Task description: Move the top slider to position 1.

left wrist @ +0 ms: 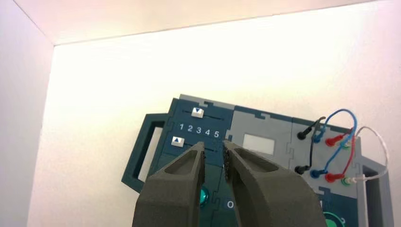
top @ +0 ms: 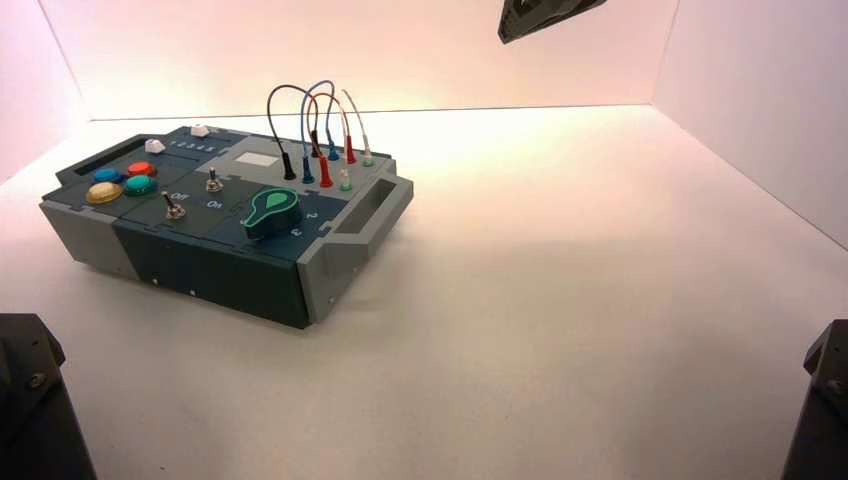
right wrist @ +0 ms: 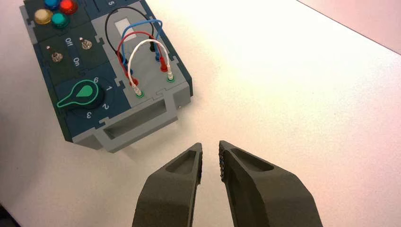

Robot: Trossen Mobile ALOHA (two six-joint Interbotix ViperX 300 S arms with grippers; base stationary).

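The top slider (left wrist: 198, 112), a small white knob with a dark arrow, sits on the far track of the dark blue panel, roughly by numerals 2 and 3. Position 1 (left wrist: 181, 126) is the first numeral of the printed row 1 2 3 4 5. The other slider (left wrist: 177, 141) stands by the 1. In the high view the top slider (top: 200, 130) is at the box's far left corner. My left gripper (left wrist: 213, 144) hovers short of the sliders, open and holding nothing. My right gripper (right wrist: 210, 144) hangs over bare table beside the box's handle end, open, also holding nothing.
The box (top: 200, 260) stands left of centre, turned a little. It carries coloured push buttons (top: 125, 182), two toggle levers (top: 213, 182), a green dial (top: 272, 210) and looped wires (top: 320, 130). Dark arm parts (top: 30, 400) fill both lower corners. White walls close in on the left, back and right.
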